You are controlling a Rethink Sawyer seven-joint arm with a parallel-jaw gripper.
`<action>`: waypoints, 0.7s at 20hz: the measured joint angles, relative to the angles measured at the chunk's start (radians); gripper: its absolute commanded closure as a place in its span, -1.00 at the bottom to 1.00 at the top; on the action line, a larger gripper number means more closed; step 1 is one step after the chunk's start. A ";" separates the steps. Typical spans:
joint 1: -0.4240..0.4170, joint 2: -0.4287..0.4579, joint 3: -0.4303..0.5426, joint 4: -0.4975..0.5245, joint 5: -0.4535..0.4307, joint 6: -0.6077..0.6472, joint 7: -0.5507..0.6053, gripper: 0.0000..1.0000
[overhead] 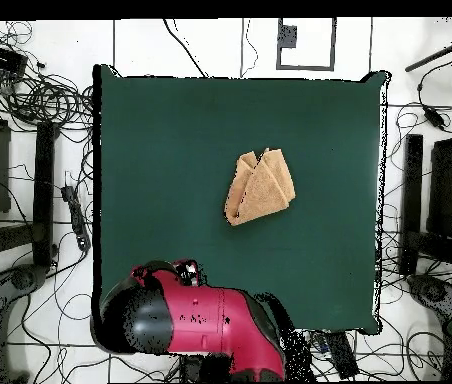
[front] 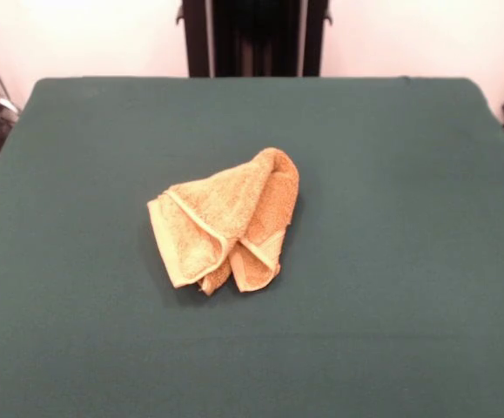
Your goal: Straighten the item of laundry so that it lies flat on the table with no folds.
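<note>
Although light and limp, the golden-orange terry-cloth hand towel point(front: 225, 222) lies crumpled mid-counter point(front: 391, 305) on dark green cloth; grasp a hemmed corner at its near edge. Gripper empty; open or closed state undetermined.

- Towel point(front: 225, 222): no readable tag, no print or brand on the terry.
- Worktop point(front: 391, 157): plain green cloth, no markings.
- Arm point(overhead: 195, 320): small dark marks on the red casing in the overhead view, too small to read.
- Nothing legible in either view: no numbers, no signs.
</note>
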 measured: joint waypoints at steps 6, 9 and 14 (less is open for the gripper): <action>0.000 0.048 -0.007 -0.016 0.000 -0.007 0.000 -1.00; 0.000 0.075 -0.013 -0.024 0.000 -0.016 0.000 -1.00; 0.000 0.123 -0.024 -0.032 0.000 -0.038 0.000 -1.00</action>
